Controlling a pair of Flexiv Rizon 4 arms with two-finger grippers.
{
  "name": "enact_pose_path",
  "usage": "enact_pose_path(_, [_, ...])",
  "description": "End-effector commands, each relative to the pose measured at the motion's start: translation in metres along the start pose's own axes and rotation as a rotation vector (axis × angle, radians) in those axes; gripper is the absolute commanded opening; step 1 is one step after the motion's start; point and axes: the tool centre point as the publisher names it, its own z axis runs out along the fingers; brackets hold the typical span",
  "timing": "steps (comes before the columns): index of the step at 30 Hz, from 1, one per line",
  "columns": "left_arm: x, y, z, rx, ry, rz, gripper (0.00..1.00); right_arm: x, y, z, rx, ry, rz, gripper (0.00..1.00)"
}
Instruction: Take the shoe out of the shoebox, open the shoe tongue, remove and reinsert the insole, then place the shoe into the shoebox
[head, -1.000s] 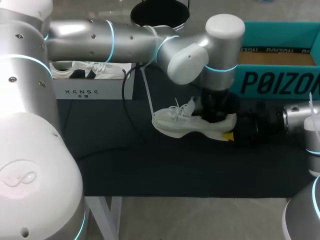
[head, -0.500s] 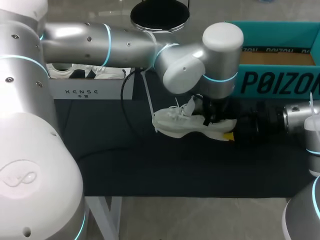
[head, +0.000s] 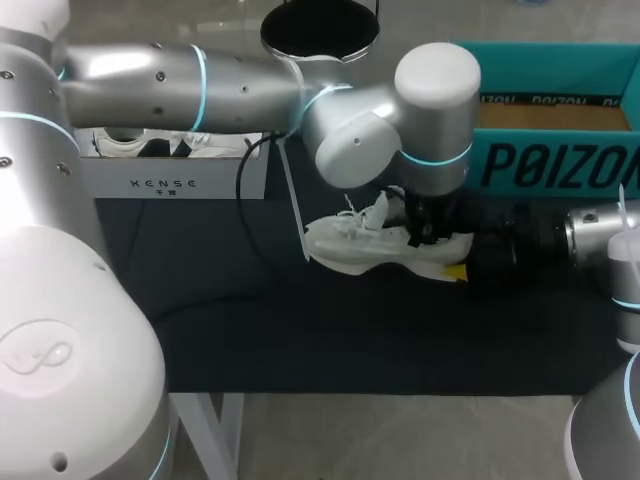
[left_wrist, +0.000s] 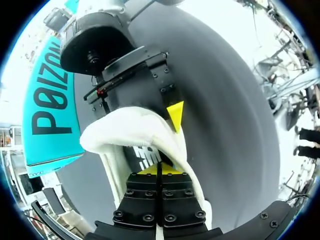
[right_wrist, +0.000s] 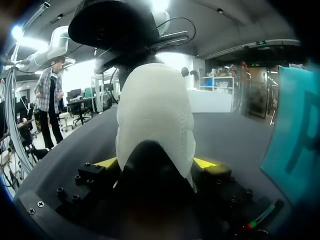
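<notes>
Shoe: the white shoe (head: 370, 245) lies out on the table on its sole, toe toward my left side and heel toward my right, just in front of the shoebox and not in it
Table: the dark table (head: 300, 340) bears the whole weight of the shoe, so neither arm needs to lift it; my judgement is that this suits work inside the opening
Shoebox: the teal shoebox (head: 560, 150) stands open behind the shoe, near it and out of the way of both arms, ready for the return
White box: a white box (head: 170, 183) sits well apart at my left with another pale shoe in it; it plays no part in the step in hand
Right gripper: the right gripper (right_wrist: 156, 165) comes in low along the table and clamps the heel, one yellow tip on each side; I judge it is there as a brace, so the shoe cannot slide or tip
Left gripper: the left gripper (left_wrist: 160, 171) points down into the shoe opening, its fingers pressed together with only a seam between them; whether they pinch anything thin I cannot tell
Insole: a dark footbed with pale print (left_wrist: 145, 156) shows just ahead of my left fingertips; I take it for the insole, lying inside the shoe
Assessment: shoe extracted; insole step in hand; return to box outstanding
</notes>
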Motion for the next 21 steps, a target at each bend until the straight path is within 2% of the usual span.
enact_pose_path(1, [0.005,0.002,-0.012,-0.005,-0.013,0.001,0.0,-0.002,-0.002,0.004,0.003,-0.001,0.001,0.0])
enact_pose_path(16, [-0.005,0.011,-0.041,-0.005,-0.068,-0.009,0.0,-0.002,-0.002,0.004,0.003,-0.001,0.001,0.0])
enact_pose_path(21, [-0.007,0.017,-0.047,-0.002,-0.051,-0.013,0.0,-0.002,-0.002,0.004,0.003,-0.001,0.001,0.0])
